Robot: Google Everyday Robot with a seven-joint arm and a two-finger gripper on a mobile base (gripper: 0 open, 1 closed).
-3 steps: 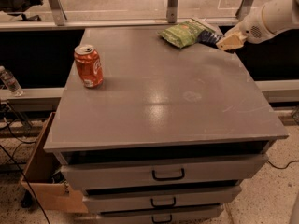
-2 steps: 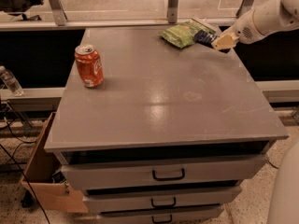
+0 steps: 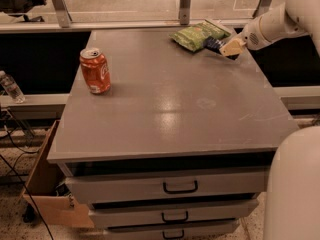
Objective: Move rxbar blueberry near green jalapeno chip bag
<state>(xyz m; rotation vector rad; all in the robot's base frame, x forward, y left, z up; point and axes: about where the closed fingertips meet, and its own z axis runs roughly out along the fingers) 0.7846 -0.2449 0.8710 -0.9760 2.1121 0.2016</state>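
The green jalapeno chip bag (image 3: 197,35) lies at the far right of the grey tabletop (image 3: 165,99). The dark blue rxbar blueberry (image 3: 215,44) lies right beside the bag's right end, touching or nearly touching it, partly covered by my gripper. My gripper (image 3: 231,48) sits at the bar's right end, low over the table, its tan fingers over the bar. The white arm reaches in from the right edge.
An orange soda can (image 3: 95,71) stands upright at the table's left side. Drawers (image 3: 180,186) are below the front edge. A cardboard box (image 3: 47,184) sits on the floor at left. A water bottle (image 3: 11,86) stands on the left ledge. A white robot part (image 3: 295,184) fills the lower right.
The gripper with the arm has shifted slightly left and toward the chip bag; the blue bar now lies against the bag's right end.
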